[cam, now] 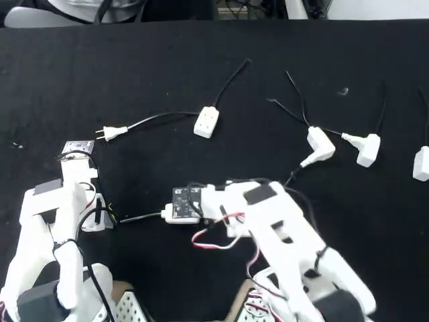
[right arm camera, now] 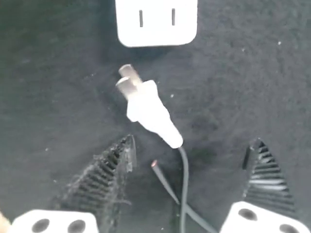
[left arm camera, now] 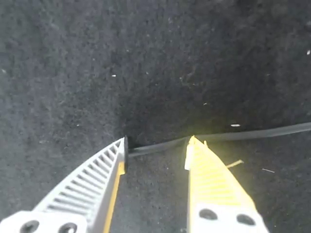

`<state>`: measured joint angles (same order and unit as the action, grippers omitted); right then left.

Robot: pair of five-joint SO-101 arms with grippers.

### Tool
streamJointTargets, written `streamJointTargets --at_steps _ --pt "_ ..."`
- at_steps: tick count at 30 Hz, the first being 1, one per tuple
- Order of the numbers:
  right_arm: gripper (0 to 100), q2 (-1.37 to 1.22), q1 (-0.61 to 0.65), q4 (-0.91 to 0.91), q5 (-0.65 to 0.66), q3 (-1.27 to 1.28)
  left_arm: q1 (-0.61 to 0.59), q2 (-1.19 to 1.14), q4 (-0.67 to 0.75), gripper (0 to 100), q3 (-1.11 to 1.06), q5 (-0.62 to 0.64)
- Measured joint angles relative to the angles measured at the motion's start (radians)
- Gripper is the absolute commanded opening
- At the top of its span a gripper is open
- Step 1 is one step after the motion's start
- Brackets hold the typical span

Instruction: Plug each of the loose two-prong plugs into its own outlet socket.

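Currently at the grasp-approach step: the right gripper (right arm camera: 192, 143) has its fingers wide apart, and the cord (right arm camera: 182, 184) of a loose plug (right arm camera: 146, 107) runs between them. The plug lies on the table (right arm camera: 252, 73), prongs aimed slightly askew at a socket (right arm camera: 156, 22) just beyond, not touching. Next move, as I judge it: close on the plug body, square the prongs to the slots and push straight in. The left gripper (left arm camera: 158, 141), fingers also apart with tips at a cable (left arm camera: 243, 133), could steady things. No writing is legible on plug or socket.
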<state>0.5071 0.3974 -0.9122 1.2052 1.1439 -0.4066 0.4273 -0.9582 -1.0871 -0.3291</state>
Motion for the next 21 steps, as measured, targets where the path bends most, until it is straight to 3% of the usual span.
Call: streamJointTargets --at_steps 8,17,21 --pt "35.1 -0.16 -0.002 0.006 0.071 -0.091 0.0 -0.002 0.0 20 0.0 0.0" --pt "2.8 -0.253 -0.003 0.038 0.115 -0.13 0.0 -0.002 0.0 20 0.0 0.0" --pt "5.7 -0.267 -0.003 -0.018 0.115 -0.169 0.0 -0.002 0.0 20 0.0 0.0"
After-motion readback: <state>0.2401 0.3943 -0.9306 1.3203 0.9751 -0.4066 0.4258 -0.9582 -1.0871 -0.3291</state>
